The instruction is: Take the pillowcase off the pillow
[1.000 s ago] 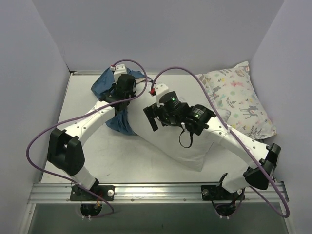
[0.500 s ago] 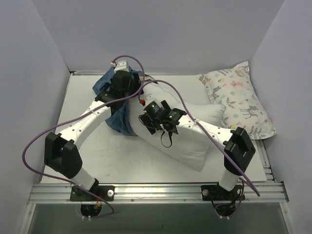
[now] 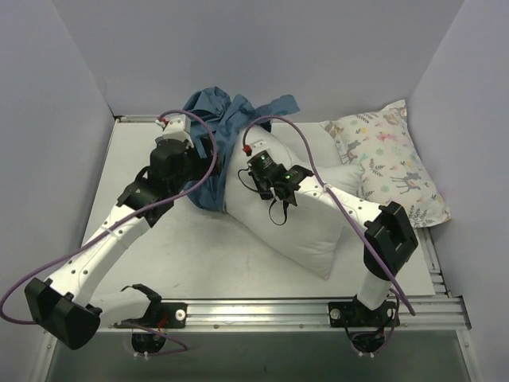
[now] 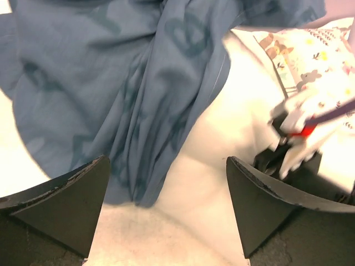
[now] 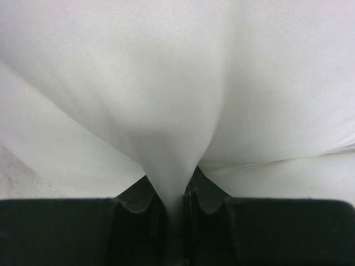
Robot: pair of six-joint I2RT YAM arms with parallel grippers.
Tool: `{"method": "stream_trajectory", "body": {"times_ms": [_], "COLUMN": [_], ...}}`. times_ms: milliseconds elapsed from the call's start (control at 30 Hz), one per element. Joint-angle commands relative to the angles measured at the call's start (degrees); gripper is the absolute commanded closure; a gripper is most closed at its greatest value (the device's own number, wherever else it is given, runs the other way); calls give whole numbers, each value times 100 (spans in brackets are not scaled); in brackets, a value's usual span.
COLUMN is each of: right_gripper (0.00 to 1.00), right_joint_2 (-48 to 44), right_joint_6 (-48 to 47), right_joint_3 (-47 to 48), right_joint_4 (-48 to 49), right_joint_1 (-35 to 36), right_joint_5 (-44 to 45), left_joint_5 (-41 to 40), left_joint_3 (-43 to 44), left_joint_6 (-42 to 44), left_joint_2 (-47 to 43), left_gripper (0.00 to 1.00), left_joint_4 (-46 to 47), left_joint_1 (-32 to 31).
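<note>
- While the right gripper (image 5: 175, 188) is clenched on a pinched fold of the white pillow (image 3: 298, 231), the left gripper (image 4: 166, 166) is spread wide with nothing between its fingers.
- The teal pillowcase (image 3: 231, 111) lies just ahead of those open fingers, toward the back wall (image 3: 254, 56). In the left wrist view its hanging folds are near the fingertips but apart from them.
- The left arm is the nearer to the cloth. The right grips the pillow close to where the cloth ends.
- The pillow's long axis slants from far centre-left to near right. The pillowcase is bunched over the far end only, and the rest of the pillow is bare.
- I judge that the coming pull must carry the cloth off along that axis, away from the right gripper's hold.
- The wall stands close behind the bunch, so there is little room that way.
- The tabletop (image 3: 175, 255) looks smooth, so the pillow may slide.
- The deer-print pillow (image 3: 394, 159) lies just beside the pillow on the right.
</note>
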Motion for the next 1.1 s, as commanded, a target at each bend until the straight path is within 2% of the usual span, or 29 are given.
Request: {"method": "stream_trajectory", "body": {"times_ms": [0, 100, 167, 400, 467, 567, 600, 700, 733, 833, 967, 1067], "right_gripper": [100, 100, 100, 100, 100, 100, 100, 100, 100, 100, 100, 100], "right_joint_2": [48, -145, -330, -629, -761, -963, -1068, -1218, -1297, -1455, -1631, -1710], "right_joint_6": [198, 215, 259, 189, 189, 163, 145, 119, 75, 31, -22, -48], "right_joint_3": [42, 130, 262, 833, 921, 1026, 1053, 1228, 1255, 1378, 1457, 1527], "right_joint_4": [-691, -814, -928, -1464, -1535, -1666, -1736, -1912, -1956, -2097, -2220, -2299], "right_joint_1": [6, 6, 23, 252, 287, 409, 427, 489, 515, 551, 542, 524], "right_joint_5": [-564, -740, -714, -336, -397, -354, -354, -310, -266, -248, -187, -108], "left_joint_5": [-341, -598, -562, 35, -122, -1069, -1551, -2055, -2230, -2713, -2830, -2891], "left_joint_3": [-318, -564, -957, -1863, -1953, -1612, -1428, -1251, -1129, -970, -802, -741], "left_joint_6": [245, 289, 219, 123, 70, -53, -123, -307, -361, -528, -774, -809], "left_joint_2": [-389, -240, -73, 402, 463, 778, 850, 1008, 1061, 1149, 1394, 1658], "left_gripper": [6, 5, 5, 4, 3, 6, 11, 30, 49, 74, 92, 99], "left_joint_4": [125, -86, 115, 1345, 1566, 1005, 856, 556, 433, 188, 2, -25], "left_joint_1": [-85, -85, -85, -94, -94, -77, -68, 72, 177, 318, 871, 1118]}}
